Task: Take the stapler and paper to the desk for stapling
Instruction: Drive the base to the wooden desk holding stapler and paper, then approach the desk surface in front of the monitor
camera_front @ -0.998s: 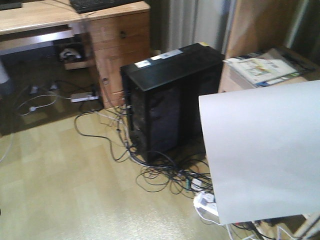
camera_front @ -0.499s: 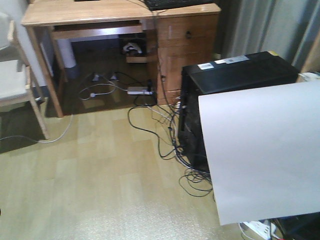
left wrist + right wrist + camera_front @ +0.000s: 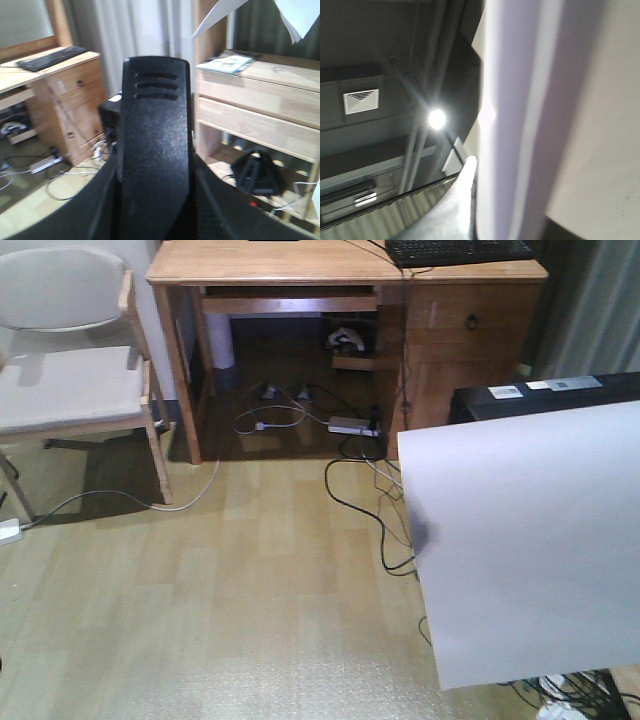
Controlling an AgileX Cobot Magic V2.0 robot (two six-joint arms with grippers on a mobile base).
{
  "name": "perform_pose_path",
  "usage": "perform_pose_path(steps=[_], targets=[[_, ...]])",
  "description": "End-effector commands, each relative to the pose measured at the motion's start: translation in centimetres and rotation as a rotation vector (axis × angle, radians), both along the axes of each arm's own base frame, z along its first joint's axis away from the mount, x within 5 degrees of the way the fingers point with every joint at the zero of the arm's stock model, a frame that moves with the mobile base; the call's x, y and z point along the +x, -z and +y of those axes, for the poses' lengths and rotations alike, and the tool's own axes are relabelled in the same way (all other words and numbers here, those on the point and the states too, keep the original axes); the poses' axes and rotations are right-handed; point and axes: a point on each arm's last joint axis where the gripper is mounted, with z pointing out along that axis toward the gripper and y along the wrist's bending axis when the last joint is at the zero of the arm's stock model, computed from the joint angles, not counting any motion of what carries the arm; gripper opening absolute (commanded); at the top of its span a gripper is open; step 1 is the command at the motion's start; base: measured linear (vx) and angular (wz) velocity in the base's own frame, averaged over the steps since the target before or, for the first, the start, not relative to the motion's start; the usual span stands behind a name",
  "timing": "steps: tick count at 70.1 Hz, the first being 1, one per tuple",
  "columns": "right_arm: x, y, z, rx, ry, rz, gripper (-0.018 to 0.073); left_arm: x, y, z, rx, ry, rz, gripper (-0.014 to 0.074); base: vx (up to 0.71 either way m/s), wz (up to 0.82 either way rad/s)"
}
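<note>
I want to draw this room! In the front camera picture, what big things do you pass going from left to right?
chair → desk → paper

**Home office or study.** A wooden desk with a drawer pedestal is shown, with a black keyboard lying toward the right edge of its tabletop. A padded chair is set just beside its left end. Loose cables are spread over the wood-pattern floor beneath the desk, near a black computer tower. Pale curtains, wooden shelving bearing magazines, and a ceiling vent beside a ceiling light are also seen.
</note>
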Motion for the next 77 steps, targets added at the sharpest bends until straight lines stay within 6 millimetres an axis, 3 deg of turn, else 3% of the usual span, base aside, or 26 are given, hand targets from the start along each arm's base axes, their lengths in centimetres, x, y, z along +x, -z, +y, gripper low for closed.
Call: perform_pose_path(steps=[1, 77], targets=[[-0.31, -1.06, -0.09, 0.02, -0.006, -0.045, -0.0006, 0.13, -1.71, -0.01, -0.101, -0.008, -0.078, -0.0006, 0.09, 0.27], [-0.31, -1.06, -0.09, 0.02, -0.006, -0.045, -0.0006, 0.13, -1.71, -0.01, -0.101, -0.008, -0.078, -0.0006, 0.24, 0.11]])
